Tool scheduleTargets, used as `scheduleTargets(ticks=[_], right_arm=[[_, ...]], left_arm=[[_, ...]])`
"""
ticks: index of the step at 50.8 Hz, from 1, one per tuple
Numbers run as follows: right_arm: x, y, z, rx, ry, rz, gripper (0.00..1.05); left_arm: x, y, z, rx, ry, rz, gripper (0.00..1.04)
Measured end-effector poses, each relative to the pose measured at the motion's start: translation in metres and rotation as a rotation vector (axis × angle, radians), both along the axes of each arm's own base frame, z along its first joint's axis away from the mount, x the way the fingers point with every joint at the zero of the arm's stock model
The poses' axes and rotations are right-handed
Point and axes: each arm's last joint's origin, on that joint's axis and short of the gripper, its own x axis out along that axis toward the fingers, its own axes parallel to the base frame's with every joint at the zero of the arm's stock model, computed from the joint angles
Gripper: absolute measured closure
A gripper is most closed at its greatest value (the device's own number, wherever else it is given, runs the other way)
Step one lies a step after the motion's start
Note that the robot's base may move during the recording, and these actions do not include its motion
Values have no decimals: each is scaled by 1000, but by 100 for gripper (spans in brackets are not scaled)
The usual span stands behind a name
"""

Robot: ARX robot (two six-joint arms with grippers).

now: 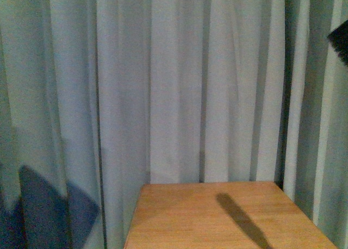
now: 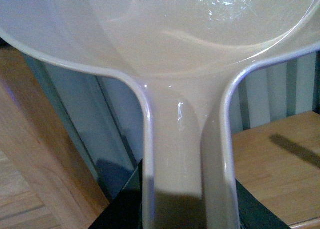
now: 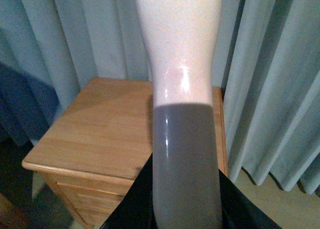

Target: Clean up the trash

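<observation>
Nowhere in the three views does the small crumpled white paper trash show, so its place cannot be told.

Nearest the left wrist camera is a pale cream glossy plastic dustpan (image 2: 165, 44). Its broad scoop fills the far part of that view, and its narrow handle runs straight back into the left gripper (image 2: 186, 216). The black jaws stand on both sides of the handle and press against it, clamped on the dustpan.

The right gripper (image 3: 186, 214) likewise grips a long glossy plastic handle, cream-white above and grey below (image 3: 182, 89). Black jaws close against its grey part on either side. The handle's far end is out of view.

Beyond both tools stands a light wooden cabinet with a flat top (image 1: 179, 216), which fills the lower right of the front view. A slanted dark shadow (image 1: 242, 219) lies across the top. In the right wrist view a drawer front shows below its rounded edge.

Behind the cabinet hang pale grey-blue pleated curtains (image 1: 179, 86) that cover the whole background. A dark object (image 1: 340, 39) cuts into the upper right corner of the front view; what it is cannot be told.
</observation>
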Motion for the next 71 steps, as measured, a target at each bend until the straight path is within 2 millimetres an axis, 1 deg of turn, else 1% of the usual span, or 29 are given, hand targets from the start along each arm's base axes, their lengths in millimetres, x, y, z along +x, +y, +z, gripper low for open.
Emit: scheduleTargets(ticks=[6, 9, 42, 71], right_arm=[[0, 0, 0, 0, 0, 0, 86], [0, 0, 0, 0, 0, 0, 86], [0, -2, 0, 0, 0, -21, 86], [0, -1, 0, 2, 0, -5, 86]], left_arm=[[-17, 5, -17, -21, -36, -2, 81], [-21, 7, -23, -26, -47, -1, 81], [-22, 7, -24, -26, -53, -12, 81], [-22, 7, -25, -31, -51, -3, 81]])
